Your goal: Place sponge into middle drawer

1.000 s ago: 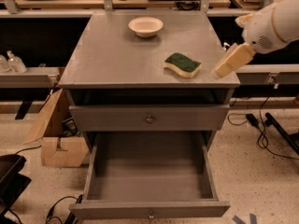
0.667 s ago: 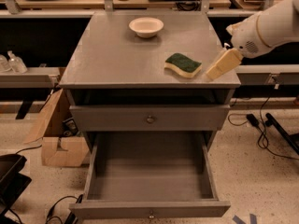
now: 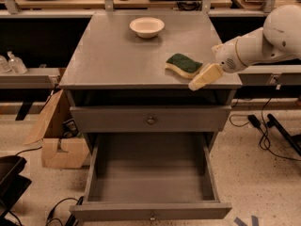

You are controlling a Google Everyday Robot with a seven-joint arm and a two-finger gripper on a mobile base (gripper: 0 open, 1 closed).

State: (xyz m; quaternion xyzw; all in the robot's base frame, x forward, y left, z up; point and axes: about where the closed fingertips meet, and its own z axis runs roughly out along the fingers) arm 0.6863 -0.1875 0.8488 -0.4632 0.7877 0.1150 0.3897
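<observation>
The sponge (image 3: 183, 64), pale yellow with a dark green top face, lies on the grey cabinet top (image 3: 113, 55) near its front right corner. My gripper (image 3: 201, 79), a cream-coloured tip on the white arm (image 3: 263, 41), comes in from the right. It sits just right of and in front of the sponge, close to it, at the top's front edge. The middle drawer (image 3: 150, 210) is pulled wide open below. It is a deep grey box with nothing in it and a small knob on its low front panel.
A white bowl (image 3: 147, 26) stands at the back of the cabinet top. A shut drawer front with a brassy knob (image 3: 151, 120) is above the open drawer. A cardboard box (image 3: 56, 135) stands on the floor at the left, and cables (image 3: 263, 131) lie at the right.
My arm has swung left and slightly down, bringing the gripper from beyond the cabinet's right edge to right beside the sponge. The sponge, bowl and drawers have not moved.
</observation>
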